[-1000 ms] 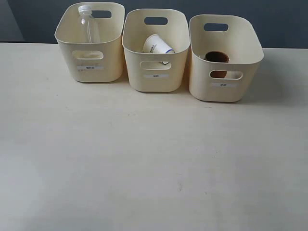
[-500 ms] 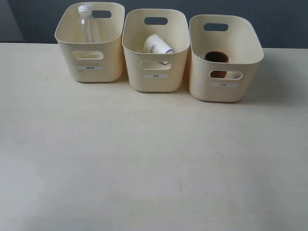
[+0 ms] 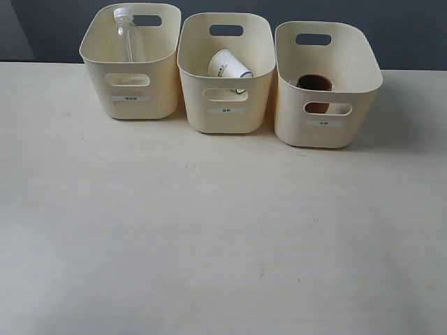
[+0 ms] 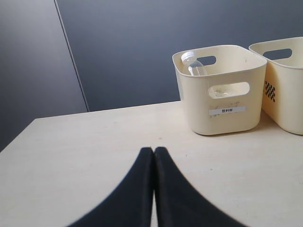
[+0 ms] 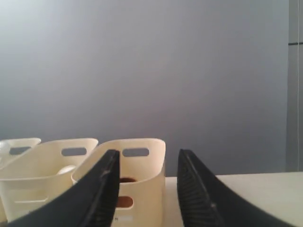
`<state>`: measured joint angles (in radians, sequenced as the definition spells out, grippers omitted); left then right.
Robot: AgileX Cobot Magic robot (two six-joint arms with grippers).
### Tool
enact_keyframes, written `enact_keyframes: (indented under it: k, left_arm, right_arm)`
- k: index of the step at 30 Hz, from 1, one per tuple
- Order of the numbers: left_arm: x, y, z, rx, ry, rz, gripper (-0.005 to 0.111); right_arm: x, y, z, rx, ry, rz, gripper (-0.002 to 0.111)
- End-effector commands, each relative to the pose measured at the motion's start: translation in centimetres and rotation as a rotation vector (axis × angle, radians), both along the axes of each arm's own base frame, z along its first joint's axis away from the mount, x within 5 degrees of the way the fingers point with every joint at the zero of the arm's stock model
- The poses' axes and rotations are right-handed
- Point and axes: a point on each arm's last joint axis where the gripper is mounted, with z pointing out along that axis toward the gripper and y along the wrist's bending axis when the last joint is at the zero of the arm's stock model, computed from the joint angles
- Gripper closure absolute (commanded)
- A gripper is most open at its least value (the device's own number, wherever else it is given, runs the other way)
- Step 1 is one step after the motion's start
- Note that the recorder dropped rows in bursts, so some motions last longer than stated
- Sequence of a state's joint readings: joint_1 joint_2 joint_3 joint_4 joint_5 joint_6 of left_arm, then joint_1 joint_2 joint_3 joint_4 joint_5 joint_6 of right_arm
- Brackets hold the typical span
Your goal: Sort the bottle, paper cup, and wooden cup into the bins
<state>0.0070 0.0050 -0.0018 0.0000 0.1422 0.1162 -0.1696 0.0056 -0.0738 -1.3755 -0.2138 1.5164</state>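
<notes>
While the bottle (image 3: 128, 36), paper cup (image 3: 228, 66) and wooden cup (image 3: 314, 85) are held in the left, middle and right bins (image 3: 227, 105) across the frame's top, the left pincer (image 4: 154, 152) is seen closed over the desk (image 3: 209, 230), the right pincer (image 5: 147, 163) parted and empty.

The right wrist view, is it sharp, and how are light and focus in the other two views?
Right wrist view: soft and dim, the open right claw blurred. Left wrist view: the shut left claw blurred, the bottle fairly sharp. Exterior view: even light, a soft shadow beside the right bin, no glare.
</notes>
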Motion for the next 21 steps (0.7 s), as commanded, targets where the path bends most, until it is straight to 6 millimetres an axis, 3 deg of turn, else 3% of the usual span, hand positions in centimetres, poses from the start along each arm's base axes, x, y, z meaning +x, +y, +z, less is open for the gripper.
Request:
enact_keyframes:
  k: [1,8,21]
  left_arm:
    - [-0.03,0.0,0.03,-0.001,-0.01,0.001,0.107]
    - [-0.03,0.0,0.03,-0.001,-0.01,0.001,0.107]
    - [-0.03,0.0,0.03,-0.001,-0.01,0.001,0.107]
  right_arm:
    - [0.45,-0.18,-2.46,-0.023,0.069,-0.025,0.069]
    - [0.45,0.23,-2.64,-0.114,0.083,0.007,0.069]
    - [0.48,-0.1,-2.81,-0.062,0.105,-0.021,0.069]
